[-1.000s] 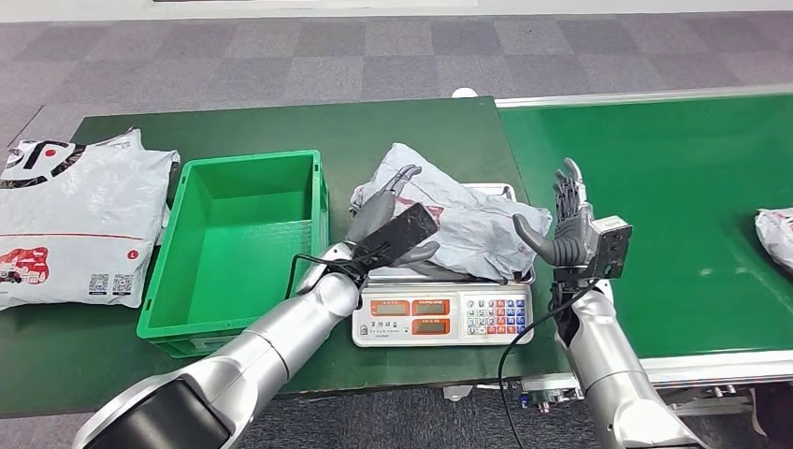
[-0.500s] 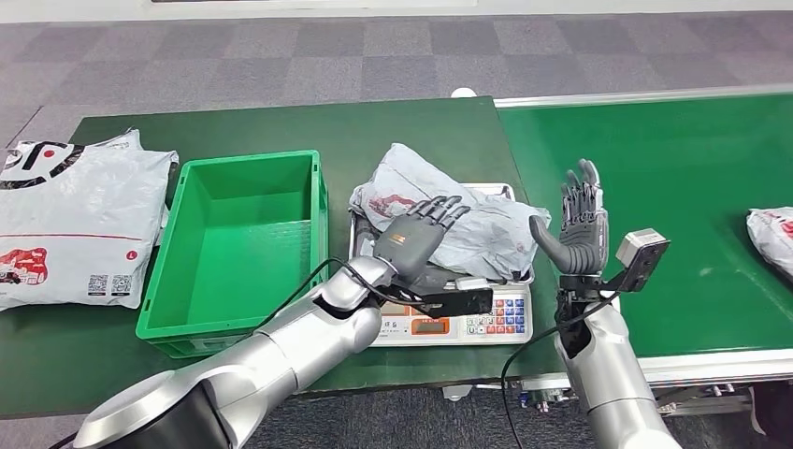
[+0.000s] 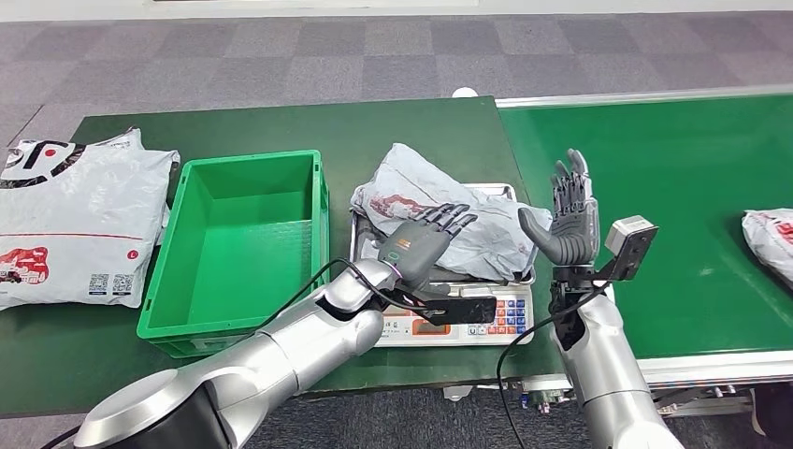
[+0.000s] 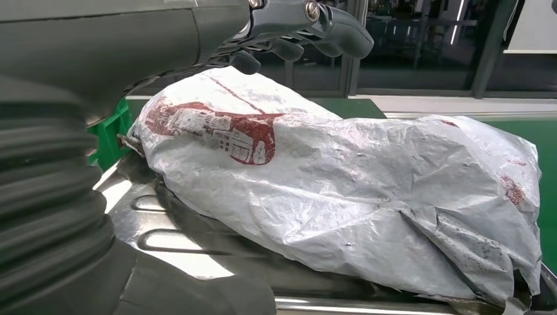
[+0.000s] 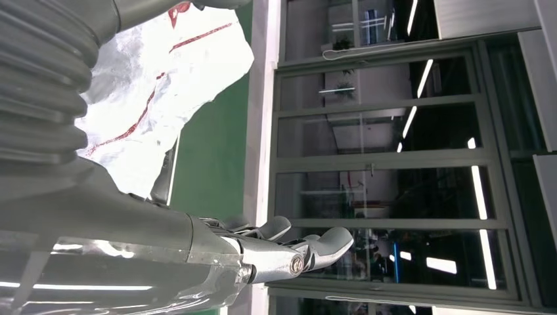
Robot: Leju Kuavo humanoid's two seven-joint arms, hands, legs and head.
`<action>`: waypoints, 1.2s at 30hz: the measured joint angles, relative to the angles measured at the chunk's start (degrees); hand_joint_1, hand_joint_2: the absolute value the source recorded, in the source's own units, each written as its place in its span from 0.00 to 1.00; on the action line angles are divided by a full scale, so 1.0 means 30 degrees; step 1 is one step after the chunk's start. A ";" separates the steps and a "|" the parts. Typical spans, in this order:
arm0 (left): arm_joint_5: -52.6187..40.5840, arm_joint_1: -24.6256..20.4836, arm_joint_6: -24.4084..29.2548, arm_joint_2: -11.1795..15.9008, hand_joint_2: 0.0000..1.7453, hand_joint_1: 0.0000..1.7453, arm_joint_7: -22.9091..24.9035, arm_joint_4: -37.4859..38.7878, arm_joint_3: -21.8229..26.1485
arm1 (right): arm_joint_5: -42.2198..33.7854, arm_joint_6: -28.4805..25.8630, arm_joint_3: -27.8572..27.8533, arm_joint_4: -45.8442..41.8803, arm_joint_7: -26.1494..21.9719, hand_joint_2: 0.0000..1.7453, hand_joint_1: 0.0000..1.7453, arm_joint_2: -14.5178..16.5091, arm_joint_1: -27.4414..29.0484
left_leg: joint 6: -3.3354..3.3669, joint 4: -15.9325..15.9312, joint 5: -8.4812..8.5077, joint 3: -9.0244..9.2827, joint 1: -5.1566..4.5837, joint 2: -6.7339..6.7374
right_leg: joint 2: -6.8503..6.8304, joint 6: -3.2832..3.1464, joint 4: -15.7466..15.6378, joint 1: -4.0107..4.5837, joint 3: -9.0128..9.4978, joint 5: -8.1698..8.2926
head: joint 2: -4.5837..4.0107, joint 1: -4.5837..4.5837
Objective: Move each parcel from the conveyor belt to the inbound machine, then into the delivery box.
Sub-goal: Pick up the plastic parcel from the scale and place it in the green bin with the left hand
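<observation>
We judge the task about half done for this crumpled grey plastic parcel with red print [image 3: 439, 210]: it lies on the steel tray of the white weighing scale [image 3: 444, 313], and the green plastic crate [image 3: 238, 248] just beside it holds nothing yet. Its long axis runs from the crate side towards the green conveyor belt [image 3: 673, 187], where another grey parcel [image 3: 771, 234] waits. Our left robot hand [image 3: 421, 245] hovers spread over it, grasping nothing, and our right robot hand [image 3: 569, 220] stands upright, fingers apart

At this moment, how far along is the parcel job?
Done: one parcel lies on the scale. In hand: the left hand hovers over it, the right hand open beside. Left: the green box holds nothing; another parcel waits on the conveyor.
</observation>
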 joint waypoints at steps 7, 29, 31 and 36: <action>0.0016 0.0000 0.0000 0.0003 1.00 0.00 -0.0002 0.0000 0.0000 | 0.0003 0.0000 0.0005 0.0027 -0.0015 1.00 0.00 0.0000 -0.0003 | 0.0000 -0.0001 -0.0002 0.0000 0.0001 0.0001 | 0.0000 0.0000 0.0000 0.0001 0.0000 -0.0001 | 0.0000 -0.0002; 1.7355 0.1578 -0.3649 0.0588 1.00 0.00 -1.0337 0.0838 1.0303 | 1.1467 -0.4264 0.1988 0.5438 0.5936 1.00 0.00 -0.2045 -0.3432 | 0.0048 -0.0008 0.0048 -0.0069 -0.0027 0.0088 | 0.0064 0.0028 0.0004 -0.0028 -0.0085 0.0088 | -0.0005 -0.0006; 1.7325 0.1662 -0.3931 0.0758 1.00 0.00 -1.0444 0.0900 1.1364 | 1.2936 -0.4093 0.2664 0.7464 0.6535 1.00 0.00 -0.2626 -0.5231 | 0.0066 -0.0003 0.0095 -0.0088 -0.0025 0.0028 | 0.0007 0.0045 0.0001 -0.0026 -0.0084 0.0101 | -0.0005 0.0003; 1.7132 0.1769 -0.4242 0.1009 1.00 0.00 -1.0364 0.1004 1.3066 | 1.3745 -0.3958 0.3995 1.0494 0.7112 1.00 0.00 -0.3025 -0.7955 | 0.0050 0.0001 0.0127 -0.0095 -0.0021 -0.0026 | -0.0026 0.0039 0.0004 -0.0020 -0.0079 0.0113 | 0.0000 -0.0002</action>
